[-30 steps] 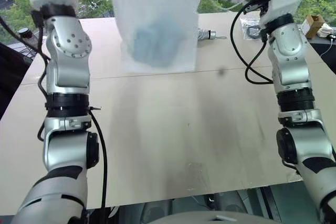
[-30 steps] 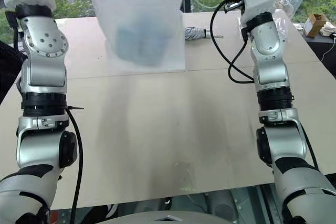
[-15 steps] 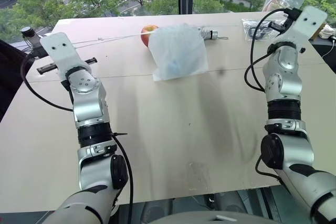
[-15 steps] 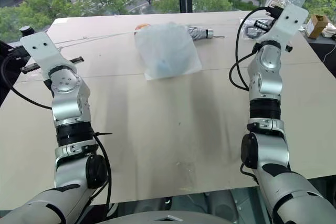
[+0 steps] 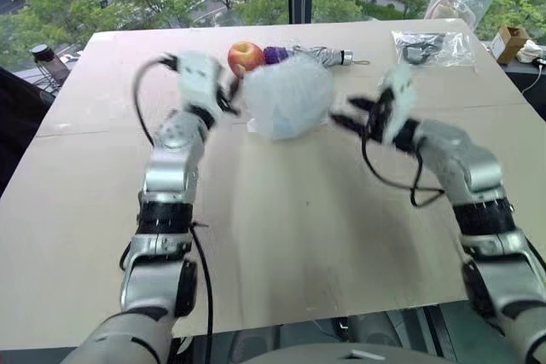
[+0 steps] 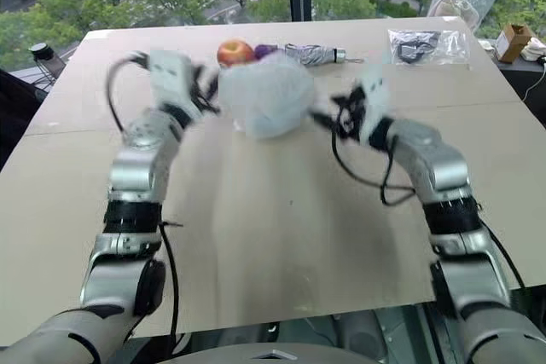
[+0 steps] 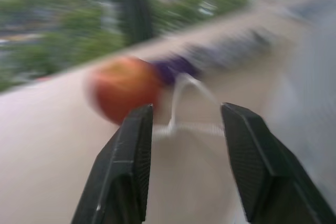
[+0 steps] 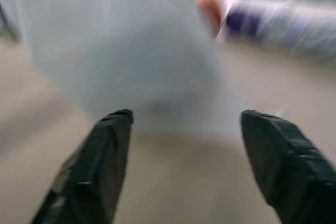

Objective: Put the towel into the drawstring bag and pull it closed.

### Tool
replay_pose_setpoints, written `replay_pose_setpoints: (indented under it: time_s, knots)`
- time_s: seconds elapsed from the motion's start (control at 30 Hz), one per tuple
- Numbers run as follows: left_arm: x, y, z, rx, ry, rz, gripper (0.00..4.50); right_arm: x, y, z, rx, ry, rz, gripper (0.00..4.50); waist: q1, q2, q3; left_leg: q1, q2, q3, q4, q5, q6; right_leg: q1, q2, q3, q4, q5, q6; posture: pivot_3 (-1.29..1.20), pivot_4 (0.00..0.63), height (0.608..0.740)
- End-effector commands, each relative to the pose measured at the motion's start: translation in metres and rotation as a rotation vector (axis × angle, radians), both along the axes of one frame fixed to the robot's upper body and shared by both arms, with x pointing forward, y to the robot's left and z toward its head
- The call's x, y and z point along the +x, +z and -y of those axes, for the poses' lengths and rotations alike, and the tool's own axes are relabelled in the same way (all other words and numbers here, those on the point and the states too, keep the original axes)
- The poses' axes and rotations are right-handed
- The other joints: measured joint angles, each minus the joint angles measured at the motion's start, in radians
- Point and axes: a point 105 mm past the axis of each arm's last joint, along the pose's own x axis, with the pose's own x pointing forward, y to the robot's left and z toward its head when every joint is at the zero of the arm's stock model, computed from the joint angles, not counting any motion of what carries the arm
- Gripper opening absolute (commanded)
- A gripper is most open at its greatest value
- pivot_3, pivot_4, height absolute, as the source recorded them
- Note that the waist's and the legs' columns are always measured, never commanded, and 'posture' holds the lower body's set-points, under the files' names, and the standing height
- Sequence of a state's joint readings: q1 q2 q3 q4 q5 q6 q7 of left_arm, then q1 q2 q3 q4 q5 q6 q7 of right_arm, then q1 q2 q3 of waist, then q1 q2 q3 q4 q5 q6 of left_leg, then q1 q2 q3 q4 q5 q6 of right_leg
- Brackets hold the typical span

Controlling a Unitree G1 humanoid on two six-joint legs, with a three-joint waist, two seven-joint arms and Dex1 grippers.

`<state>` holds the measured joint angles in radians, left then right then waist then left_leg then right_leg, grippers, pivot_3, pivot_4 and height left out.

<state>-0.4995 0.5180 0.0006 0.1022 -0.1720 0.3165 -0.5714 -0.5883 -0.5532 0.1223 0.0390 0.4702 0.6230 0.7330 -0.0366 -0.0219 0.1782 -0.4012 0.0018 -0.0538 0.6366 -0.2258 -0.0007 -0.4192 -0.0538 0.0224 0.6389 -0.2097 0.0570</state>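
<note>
Drawstring bag (image 5: 288, 95): white, semi-translucent, bunched into a rounded lump, resting on the table toward 12 o'clock. A faint bluish cast shows through its fabric; the towel itself cannot be made out separately. In the left wrist view, a thin white cord (image 7: 181, 106) runs out from the bag across the tabletop.

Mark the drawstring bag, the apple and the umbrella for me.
drawstring bag (image 5: 288, 106), left eye view, middle of the bulging white fabric.
apple (image 5: 245, 57), left eye view, centre of the red skin.
umbrella (image 6: 309, 54), right eye view, folded grey canopy behind the bag.
</note>
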Motion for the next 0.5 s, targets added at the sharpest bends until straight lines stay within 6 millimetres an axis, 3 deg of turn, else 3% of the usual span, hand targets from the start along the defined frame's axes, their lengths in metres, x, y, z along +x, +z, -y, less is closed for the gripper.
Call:
replay_pose_setpoints:
  time_s: [0.03,0.1,0.2,0.37,0.5]
  knots:
    - [-0.042,-0.019,-0.022,0.028,-0.152,-0.168,3.40,-0.002,0.017,0.038,-0.025,-0.032,0.090,4.50,-0.010,0.000,0.001,0.001,0.001,0.001,0.000,0.000,0.000,-0.001,0.001,0.001,0.001,0.000,0.000,0.00,0.150,0.740]
    - [-0.066,-0.037,-0.042,-0.017,-0.167,-0.330,3.40,0.002,0.018,0.062,0.010,-0.094,0.111,4.50,-0.018,-0.002,0.001,0.003,0.004,0.001,0.000,0.000,0.000,-0.001,0.003,0.001,0.002,0.000,0.000,0.00,0.150,0.740]
    - [-0.093,-0.042,-0.064,-0.045,-0.181,-0.420,3.40,-0.007,0.016,0.085,0.051,-0.092,0.103,4.50,-0.010,-0.001,0.001,0.007,0.007,0.000,0.000,0.000,0.000,0.001,0.007,0.000,0.003,-0.001,-0.001,0.00,0.150,0.740]
    - [-0.103,-0.038,-0.092,-0.059,-0.090,-0.420,3.40,-0.017,0.017,0.097,0.082,-0.056,0.120,4.50,0.001,-0.001,0.001,0.009,0.008,0.002,0.004,0.000,0.000,0.006,0.007,0.000,0.003,-0.004,-0.004,0.00,0.150,0.740]
    - [-0.110,-0.035,-0.089,-0.056,-0.108,-0.401,3.40,-0.018,0.015,0.099,0.076,-0.041,0.112,4.50,0.000,-0.001,0.001,0.008,0.007,0.005,0.006,0.000,0.000,0.006,0.005,0.003,0.002,-0.004,-0.004,0.00,0.150,0.740]
